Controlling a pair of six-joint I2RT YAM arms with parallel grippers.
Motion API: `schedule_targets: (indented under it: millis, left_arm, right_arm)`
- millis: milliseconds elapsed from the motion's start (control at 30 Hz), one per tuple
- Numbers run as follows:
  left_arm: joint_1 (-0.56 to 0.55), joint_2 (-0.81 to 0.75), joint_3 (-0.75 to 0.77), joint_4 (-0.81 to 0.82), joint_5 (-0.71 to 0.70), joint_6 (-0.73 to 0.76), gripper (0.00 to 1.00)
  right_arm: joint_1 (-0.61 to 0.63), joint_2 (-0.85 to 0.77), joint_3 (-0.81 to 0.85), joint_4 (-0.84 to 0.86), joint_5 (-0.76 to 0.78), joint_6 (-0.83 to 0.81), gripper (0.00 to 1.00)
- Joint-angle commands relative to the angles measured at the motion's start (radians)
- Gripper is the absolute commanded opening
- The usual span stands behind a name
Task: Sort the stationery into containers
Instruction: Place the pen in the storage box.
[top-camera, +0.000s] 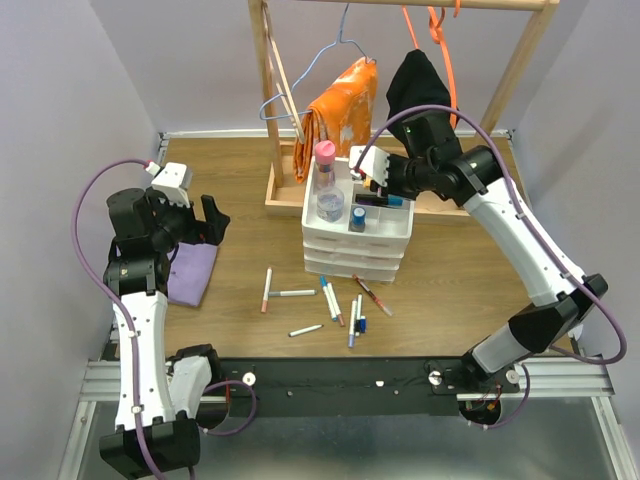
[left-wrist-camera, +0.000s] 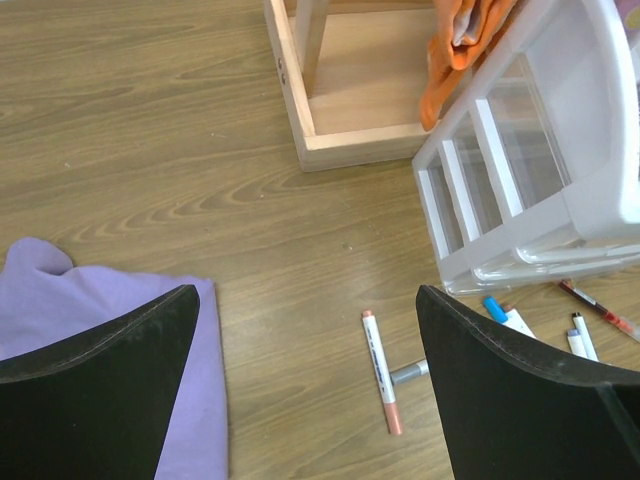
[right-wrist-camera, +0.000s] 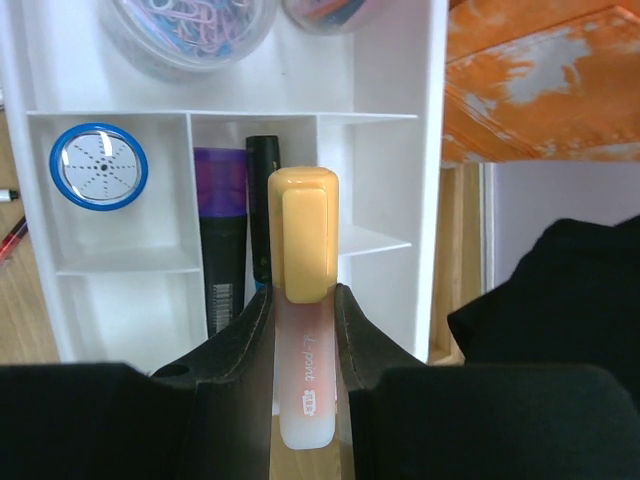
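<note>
Wood-grain table (top-camera: 230, 190) carries a white drawer unit (top-camera: 357, 245) topped by a divided tray (right-wrist-camera: 432, 150). A purple cloth (top-camera: 190, 275) lies at the left beneath the left gripper (left-wrist-camera: 305, 340), whose fingers stand spread wide with nothing between them. Over the tray, the right gripper (right-wrist-camera: 303, 300) pinches a yellow-capped highlighter (right-wrist-camera: 303, 230). A purple marker (right-wrist-camera: 222, 240) and a black marker (right-wrist-camera: 262, 200) lie together in one compartment. Loose pens (top-camera: 330, 300) lie scattered on the table in front of the drawers.
</note>
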Motion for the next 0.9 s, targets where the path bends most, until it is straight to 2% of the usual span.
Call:
schedule_targets:
  millis: [0, 67, 167, 200, 300, 467, 667, 767, 867]
  left_arm:
    - [0.024, 0.012, -0.011, 0.022, 0.042, -0.002, 0.99]
    - [0.030, 0.018, -0.008, 0.025, 0.044, 0.001, 0.99]
    - [0.032, 0.024, -0.002, 0.023, 0.045, 0.004, 0.99]
    - [0.032, 0.029, 0.001, 0.023, 0.047, 0.006, 0.99]
    - [0.032, 0.035, 0.003, 0.028, 0.051, 0.008, 0.99]
    - [0.030, 0.043, -0.011, 0.057, 0.073, -0.002, 0.99]
    - [0.018, 0.043, -0.043, 0.095, 0.087, -0.011, 0.99]
    - [0.013, 0.044, -0.048, 0.104, 0.096, -0.054, 0.99]
    - [0.001, 0.038, -0.060, 0.097, 0.104, -0.065, 0.99]
  right_arm:
    - [-0.003, 0.028, -0.003, -0.050, -0.096, -0.044, 0.06]
    - [-0.004, 0.042, 0.002, -0.059, -0.107, -0.044, 0.06]
    - [-0.004, 0.056, 0.010, -0.083, -0.111, -0.039, 0.12]
    - [-0.006, 0.057, 0.011, -0.087, -0.110, -0.034, 0.21]
    - [-0.004, 0.056, 0.031, -0.108, -0.116, -0.027, 0.37]
    - [-0.004, 0.082, 0.164, -0.175, -0.116, 0.039, 0.51]
    - [-0.003, 0.056, 0.278, -0.225, -0.130, 0.140, 0.57]
    - [-0.003, -0.039, 0.196, -0.199, -0.147, 0.170, 0.57]
    - [-0.004, -0.192, 0.022, -0.134, -0.197, 0.168, 0.57]
